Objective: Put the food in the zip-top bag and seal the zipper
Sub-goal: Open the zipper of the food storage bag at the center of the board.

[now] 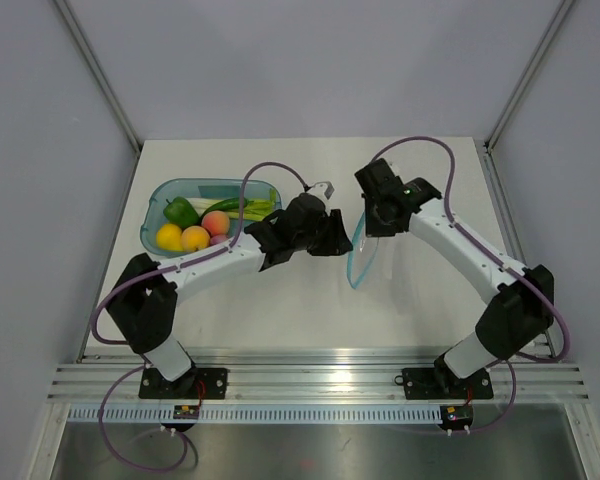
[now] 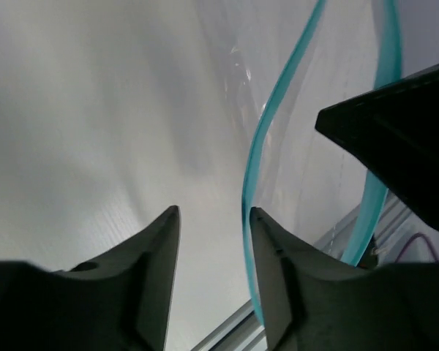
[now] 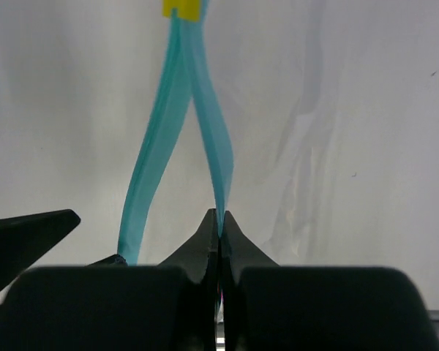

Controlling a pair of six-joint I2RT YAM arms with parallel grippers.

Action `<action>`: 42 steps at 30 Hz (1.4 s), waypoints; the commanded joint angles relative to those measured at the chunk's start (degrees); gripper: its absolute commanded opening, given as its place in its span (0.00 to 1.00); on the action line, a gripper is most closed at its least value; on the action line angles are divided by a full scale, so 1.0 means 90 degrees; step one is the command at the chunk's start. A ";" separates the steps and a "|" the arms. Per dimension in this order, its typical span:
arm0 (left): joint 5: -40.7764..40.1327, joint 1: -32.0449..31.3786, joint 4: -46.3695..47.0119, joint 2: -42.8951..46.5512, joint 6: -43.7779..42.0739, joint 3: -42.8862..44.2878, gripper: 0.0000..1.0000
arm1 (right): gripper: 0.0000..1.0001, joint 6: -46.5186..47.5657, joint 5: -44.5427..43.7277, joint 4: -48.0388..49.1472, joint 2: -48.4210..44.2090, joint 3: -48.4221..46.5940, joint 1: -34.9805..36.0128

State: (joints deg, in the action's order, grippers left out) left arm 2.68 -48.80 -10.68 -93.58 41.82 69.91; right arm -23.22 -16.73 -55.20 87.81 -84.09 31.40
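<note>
Zip-top bag [image 1: 368, 258] sits mid-table between both grippers, mouth parted. The zipper [image 3: 155, 153] has its long axis running near-to-far, with its two light-blue strips bowed apart. Right gripper [image 3: 219, 219]: jaws clamped on one strip. Left gripper [image 2: 214, 219]: jaws apart, the other strip lying along one finger's inner edge, unpinched. Farther left, the teal tray [image 1: 152, 210] holds the food [image 1: 195, 238]: pepper, rounded fruits, green stalks.

Both arms are bent at the elbow and angled inward, meeting at the bag [image 1: 365, 258] from opposite sides. The right gripper [image 3: 219, 219] is pinched tight on one strip of the bag's zipper [image 3: 218, 146]. The left gripper [image 2: 214, 219] is held with jaws apart, one finger [image 2: 271, 278] just beside the bag's other strip.
</note>
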 commanded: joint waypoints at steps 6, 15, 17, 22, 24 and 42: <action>0.0454 0.0070 0.0493 0.0192 -0.0028 -0.0629 0.66 | 0.00 -0.0290 0.0559 0.0674 0.0234 0.0457 0.0418; 0.0698 0.0119 0.0756 -0.0051 0.0265 -0.0425 0.62 | 0.00 -0.0603 0.0941 0.1006 0.0039 0.0740 0.0476; 0.0689 0.0119 0.0679 -0.0304 0.0294 -0.0269 0.56 | 0.00 -0.0642 0.0980 0.1006 -0.0049 0.0808 0.0486; 0.0522 0.0187 0.0230 -0.0774 0.0265 0.0240 0.00 | 0.00 -0.0740 0.0932 0.0967 -0.0235 0.0965 0.0486; 0.0572 0.0246 0.0384 -0.0706 0.0304 0.0056 0.00 | 0.21 -0.0808 0.0746 0.0831 -0.0293 0.1033 0.0505; 0.0611 0.0256 0.0727 -0.0286 0.0294 -0.0297 0.00 | 0.29 -0.1023 0.0755 0.1445 -0.0158 0.1648 0.0750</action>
State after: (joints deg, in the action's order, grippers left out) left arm 7.27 -46.68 -7.40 -99.79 44.86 67.83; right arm -31.66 -9.78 -45.43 86.08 -70.04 37.60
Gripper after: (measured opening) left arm 0.009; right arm 0.283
